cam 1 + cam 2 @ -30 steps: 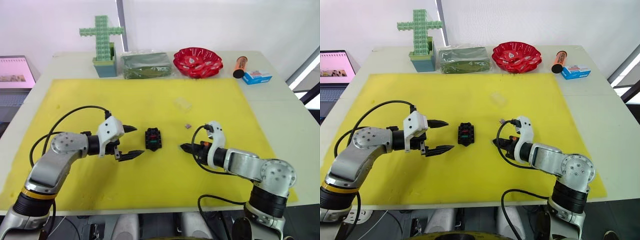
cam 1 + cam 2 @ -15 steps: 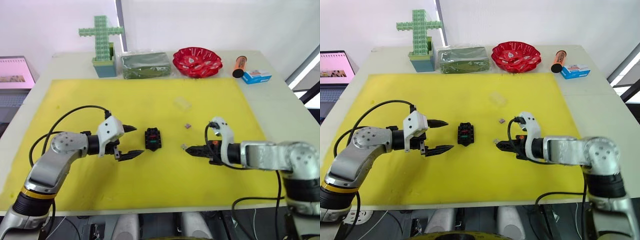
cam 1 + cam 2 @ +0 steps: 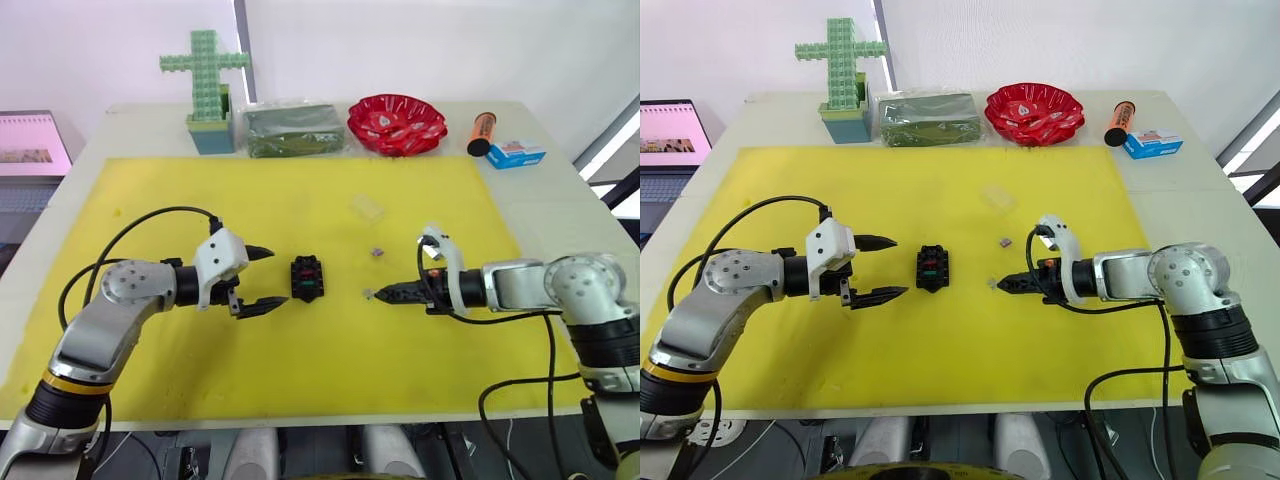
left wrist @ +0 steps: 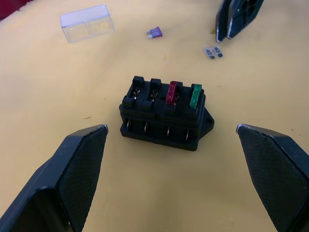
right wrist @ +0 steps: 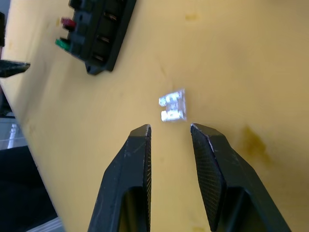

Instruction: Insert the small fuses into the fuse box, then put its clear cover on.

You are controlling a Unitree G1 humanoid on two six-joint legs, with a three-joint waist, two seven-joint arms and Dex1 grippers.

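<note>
Right wrist view: right claw point(image 5: 169, 133) slightly parted, pale grey fuse point(image 5: 173, 107) lying flat just past its tips; left wrist view: left claw point(image 4: 169, 145) wide open, fuse box point(image 4: 164, 113) lying crosswise ahead.

the fuse box point(image 4: 165, 113) is black and carries one red fuse point(image 4: 173, 92) and one green fuse point(image 4: 195, 96). a pale grey fuse point(image 5: 173, 106) and a purple fuse point(image 4: 154, 33) lie on the plain yellow mat point(image 3: 300, 380). the clear cover point(image 4: 87, 22) is colourless. gripper fingers point(image 5: 137, 159) are black, finely cross-hatched.
</note>
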